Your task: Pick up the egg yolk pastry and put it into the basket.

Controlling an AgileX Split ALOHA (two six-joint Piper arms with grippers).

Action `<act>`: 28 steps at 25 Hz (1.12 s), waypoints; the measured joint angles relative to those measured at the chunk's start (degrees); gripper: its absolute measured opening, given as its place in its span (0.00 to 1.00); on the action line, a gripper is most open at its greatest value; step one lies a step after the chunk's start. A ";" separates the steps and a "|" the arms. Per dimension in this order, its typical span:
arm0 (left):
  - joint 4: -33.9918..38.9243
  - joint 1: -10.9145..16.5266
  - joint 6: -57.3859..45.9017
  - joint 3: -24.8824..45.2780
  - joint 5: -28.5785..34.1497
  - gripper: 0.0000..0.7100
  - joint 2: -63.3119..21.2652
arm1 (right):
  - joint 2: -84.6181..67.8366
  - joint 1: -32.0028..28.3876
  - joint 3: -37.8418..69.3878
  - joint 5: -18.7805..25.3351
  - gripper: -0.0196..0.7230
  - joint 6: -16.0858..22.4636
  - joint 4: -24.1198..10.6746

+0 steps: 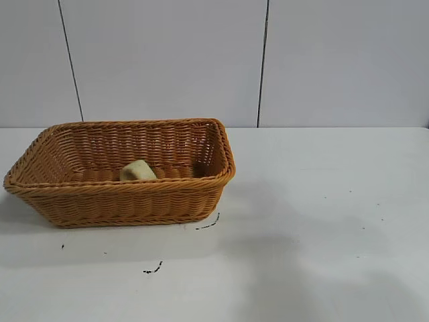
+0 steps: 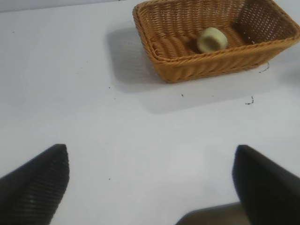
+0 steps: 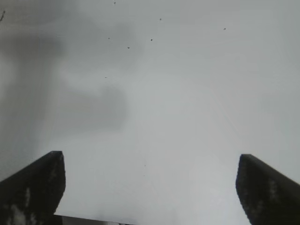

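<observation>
Egg yolk pastry inside the basket, on the basket floor near the front wall, roughly midway along its length. Seen from the exterior camera only as a pale lump half hidden behind the braided rim; seen from the left wrist camera as a round puck tipped on edge, dimpled face showing, leaning toward the basket's near wall. Basket resting on the white table, with small dark marks on the tabletop just beside its front corner.

No arm visible in the exterior picture. Left gripper shown only by its own wrist camera: well apart from the basket, above bare table, fingers spread wide, nothing between them. Right gripper likewise shown only by its own camera: fingers wide apart, holding nothing, over plain tabletop with a few dark specks and soft shadows; neither basket nor pastry in that picture.
</observation>
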 joint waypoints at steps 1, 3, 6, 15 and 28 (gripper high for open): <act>0.00 0.00 0.00 0.00 0.00 0.98 0.00 | -3.14 0.00 2.27 -0.16 0.95 0.00 0.02; 0.00 0.00 0.00 0.00 0.00 0.98 0.00 | -9.07 0.00 6.06 0.12 0.95 0.00 0.06; 0.00 0.00 0.00 0.00 0.00 0.98 0.00 | -15.10 -1.39 10.62 2.26 0.95 0.00 0.50; 0.00 0.00 0.00 0.00 0.00 0.98 0.00 | -26.27 -1.69 12.75 -0.14 0.95 -0.91 1.10; 0.00 0.00 0.00 0.00 0.00 0.98 0.00 | -45.28 -1.69 12.75 -0.09 0.95 -1.71 1.97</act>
